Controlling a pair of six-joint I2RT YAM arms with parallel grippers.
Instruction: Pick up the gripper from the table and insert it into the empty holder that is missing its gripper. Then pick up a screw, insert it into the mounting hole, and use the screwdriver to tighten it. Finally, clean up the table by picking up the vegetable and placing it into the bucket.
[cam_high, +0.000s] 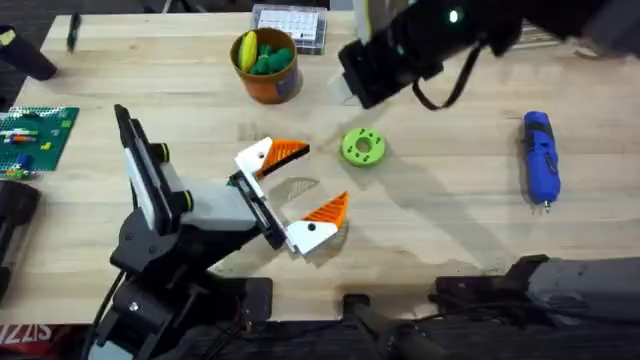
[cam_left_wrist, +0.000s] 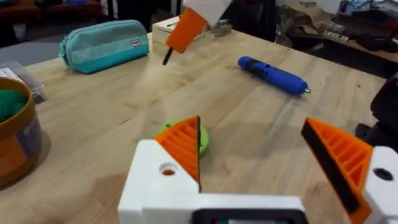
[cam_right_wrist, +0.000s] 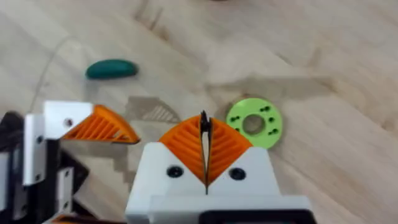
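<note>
While the left pincer (cam_high: 322, 175) hovers over the middle of the counter (cam_high: 450, 220), its jaws are spread wide with nothing between them. Both of its orange ribbed fingers (cam_high: 285, 152) sit on white bases at the two ends of the black holder (cam_high: 262, 208). Just beyond their tips lies the lime-green disc (cam_high: 362, 147), flat on the wood.

The right pincer (cam_right_wrist: 204, 124) is clenched, its two orange pads pressed flat together and holding a small black screw at their tips. Its arm (cam_high: 420, 45) hangs dark and blurred over the far side of the counter, right of centre.

The blue screwdriver (cam_high: 540, 155) lies on its side near the right edge, well apart from both pincers. The orange bucket (cam_high: 267, 65) stands upright toward the far edge, left of centre, with green and yellow pieces inside.

In the right wrist view a dark green vegetable (cam_right_wrist: 112, 68) lies alone on bare wood, apart from the disc; where on the counter it sits cannot be told. A clear box (cam_high: 292, 28) sits at the far edge behind the bucket, and a teal pouch (cam_left_wrist: 106, 43) lies on the counter in the left wrist view.
</note>
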